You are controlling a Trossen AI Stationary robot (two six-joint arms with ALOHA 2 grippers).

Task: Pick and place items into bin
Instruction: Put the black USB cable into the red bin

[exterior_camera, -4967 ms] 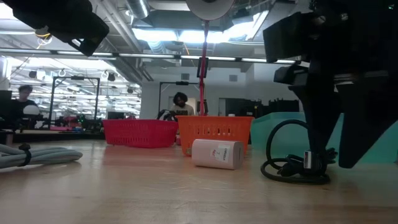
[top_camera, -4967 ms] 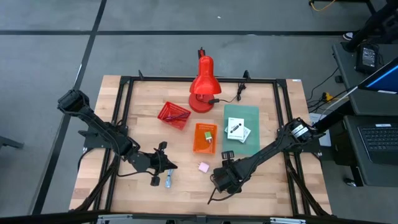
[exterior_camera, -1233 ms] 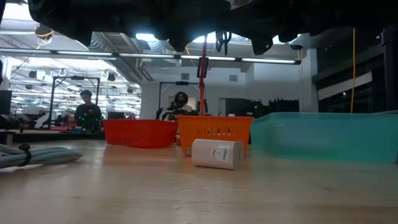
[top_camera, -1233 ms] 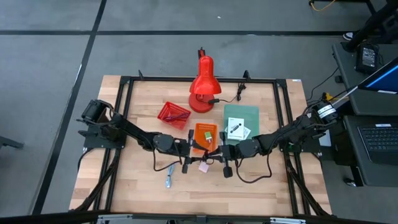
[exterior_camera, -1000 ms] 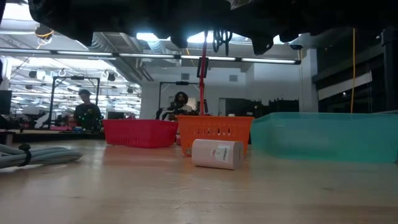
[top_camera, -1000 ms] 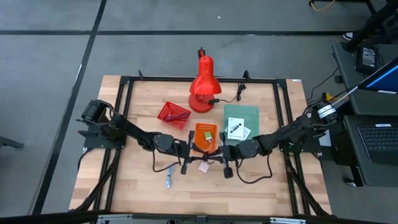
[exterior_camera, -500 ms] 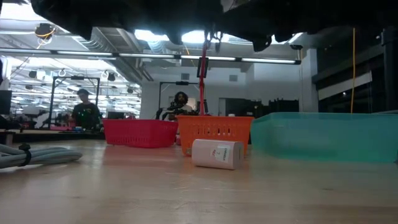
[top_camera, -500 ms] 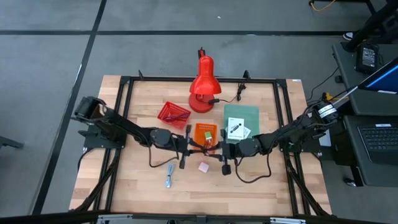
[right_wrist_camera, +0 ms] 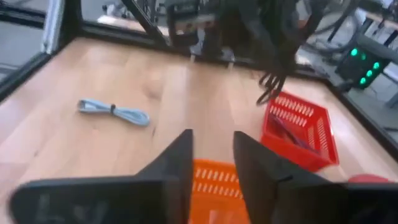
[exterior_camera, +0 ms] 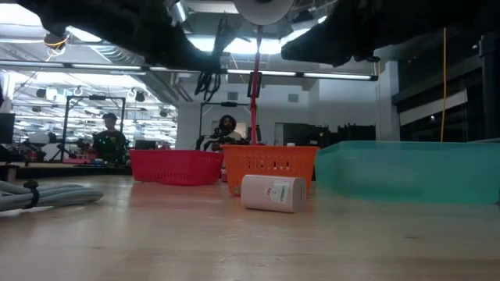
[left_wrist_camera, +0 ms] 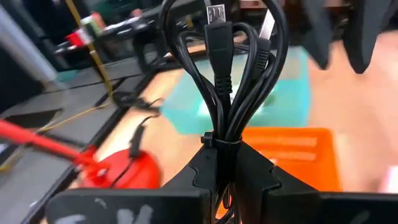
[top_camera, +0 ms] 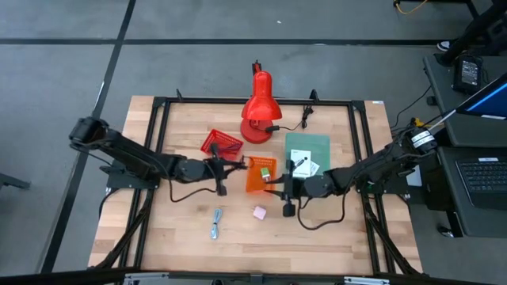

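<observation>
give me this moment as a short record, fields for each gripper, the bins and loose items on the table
left gripper: shut on black coiled cable, held above the table near the red bin
right gripper: fingers open, empty, by the orange bin
teal tray: holds two white printed packets
loose on table: pinkish-white cube, light blue cable
red desk lamp: at the table's far side

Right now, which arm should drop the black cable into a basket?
Left. The left gripper is shut on the black coiled cable and hangs between the red basket and the orange basket. The right gripper is open and holds nothing, over the orange basket.
</observation>
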